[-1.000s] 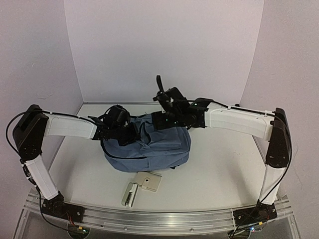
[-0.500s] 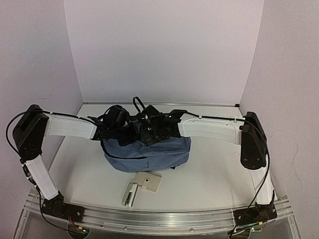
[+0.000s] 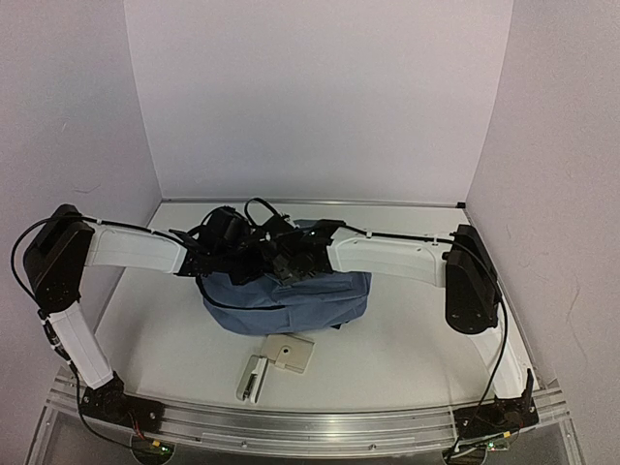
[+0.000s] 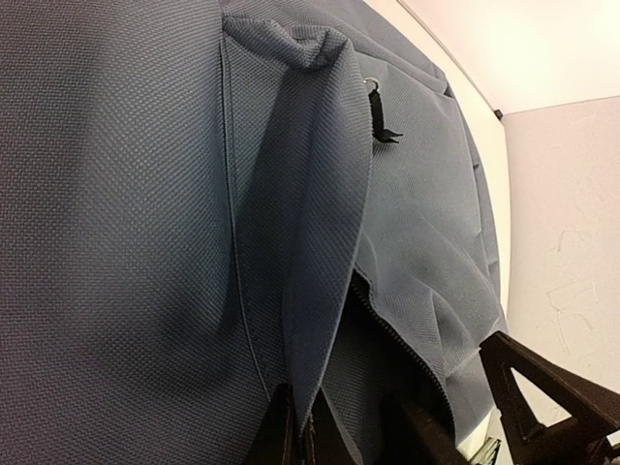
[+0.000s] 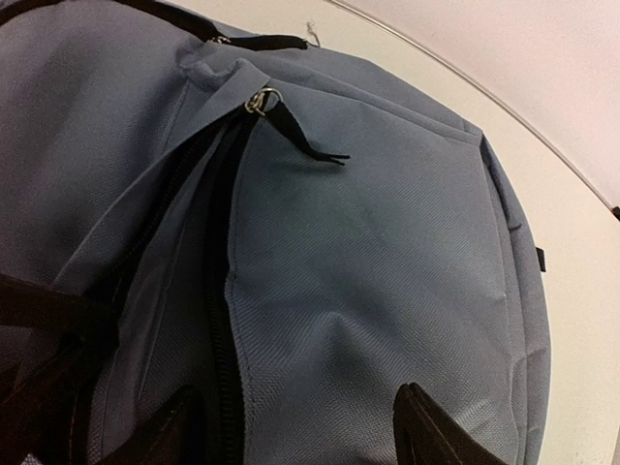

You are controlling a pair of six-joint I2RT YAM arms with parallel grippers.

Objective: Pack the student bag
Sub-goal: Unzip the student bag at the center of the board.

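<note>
The student bag (image 3: 312, 302) lies slumped at the middle of the table (image 3: 426, 334), a soft slate-blue mound of finely woven fabric with black zip trim. Over its far top edge both arms meet. The left arm (image 3: 136, 247) reaches in from the bag's left side, and the left gripper (image 4: 300, 431) has its fingers pressed together on a raised fold of the bag's cloth, which stands up as a creased ridge. The right arm (image 3: 387, 257) comes in from the bag's right side. The right gripper (image 5: 295, 392) hangs just above the bag with its fingers spread wide, one on each side of the open zip line. A metal zip pull (image 5: 263, 101) with a black ribbon tab sits further up that zip line. In the overhead view the dark wrists and cables crowd together and cover the top of the bag, so neither claw can be made out there. Near the bag on its near side lies a pale flat item (image 3: 289, 355) with a paler piece beside it. It is too small to identify. The wrist views cut off most of the bag.
</note>
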